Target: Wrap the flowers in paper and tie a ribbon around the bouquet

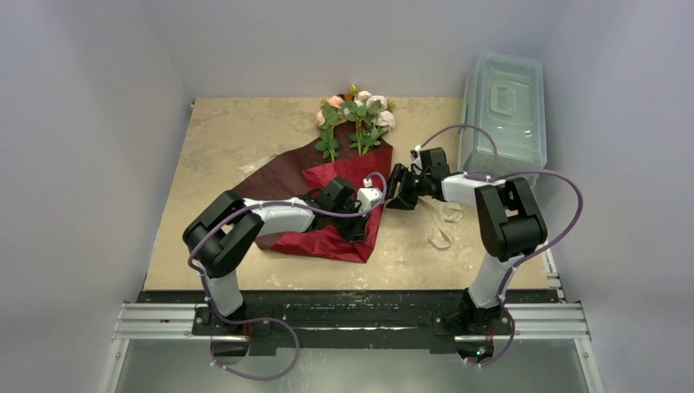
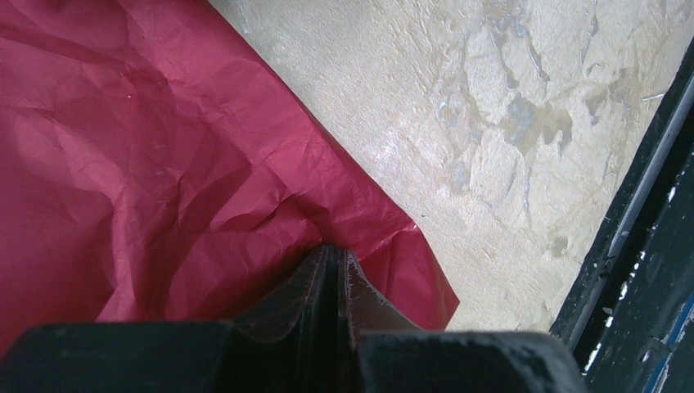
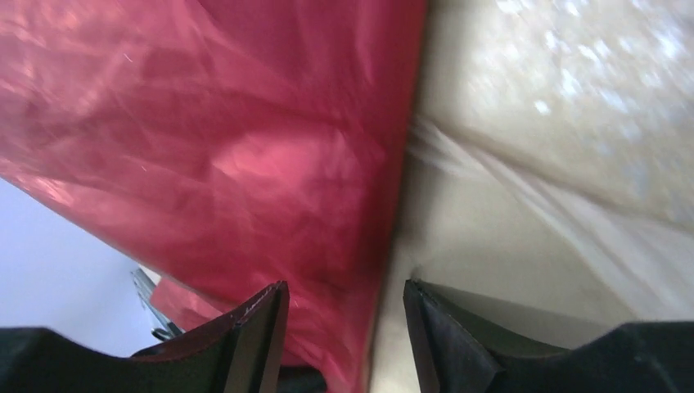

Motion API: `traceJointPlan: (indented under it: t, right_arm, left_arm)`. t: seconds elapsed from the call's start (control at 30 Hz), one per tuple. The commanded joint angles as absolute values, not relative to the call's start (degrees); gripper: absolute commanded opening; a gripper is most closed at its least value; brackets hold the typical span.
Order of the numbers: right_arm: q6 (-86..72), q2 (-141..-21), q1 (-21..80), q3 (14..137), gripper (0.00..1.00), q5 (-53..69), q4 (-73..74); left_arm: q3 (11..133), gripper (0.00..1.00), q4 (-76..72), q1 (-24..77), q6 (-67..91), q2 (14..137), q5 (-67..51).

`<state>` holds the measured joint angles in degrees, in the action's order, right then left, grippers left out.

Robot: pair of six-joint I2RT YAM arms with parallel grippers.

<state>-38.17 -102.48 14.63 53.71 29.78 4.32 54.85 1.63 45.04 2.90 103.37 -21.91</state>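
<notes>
Rail: we've got both arm bases sitting on a silver-and-black metal rail (image 1: 360, 321) along the bottom of the overhead view.

Left gripper: the left gripper (image 1: 353, 228) (image 2: 335, 255) is clamped tight on the sheet's red face, near its lower right corner. In the wrist view the creases run straight into the closed tips.

Paper: the big crinkly paper sheet (image 1: 327, 239) (image 2: 164, 164) (image 3: 245, 147), red on one face and dark maroon on the other, lies mid-frame on the marbled beige tabletop (image 1: 229, 139) (image 2: 491, 123). Red shows lower and right, maroon upper left.

Right gripper: the right gripper (image 1: 401, 193) (image 3: 344, 293) sits at the sheet's right edge with its jaws standing apart. The red edge drops into the gap, and we can't tell if it touches either finger.

Ribbon: the flat cream fabric ribbon (image 1: 440, 237) lies looped on the tabletop, just right of the sheet.

Flowers: the green-stemmed flowers (image 1: 358, 123) with pink, peach and white blooms poke out of the sheet's top end, upper middle of the frame.

Box: a clear plastic lidded box (image 1: 503, 106) is in the upper right.
</notes>
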Motion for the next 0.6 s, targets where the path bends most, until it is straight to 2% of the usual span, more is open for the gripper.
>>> traceJointPlan:
  t: [0.0, 0.3, 0.47, 0.57]
  right_arm:
    - [-38.6, -108.8, 15.9, 54.7, 0.61, 33.5, -4.2]
    - [-42.5, -114.1, 19.9, 51.3, 0.51, 39.8, -15.4]
    - [-43.3, -113.6, 20.0, 50.6, 0.27, 40.0, -15.8]
    - [-42.5, -112.9, 20.0, 52.1, 0.14, 36.4, -10.5]
  left_arm:
    - [54.2, 0.05, 6.9, 44.6, 1.8, 103.9, -19.4]
    - [53.9, 0.05, 6.7, 44.6, 1.5, 103.3, -19.2]
    - [54.6, 0.05, 7.6, 44.6, 2.4, 102.4, -18.5]
    - [55.9, 0.12, 9.9, 44.6, 3.4, 100.3, -17.0]
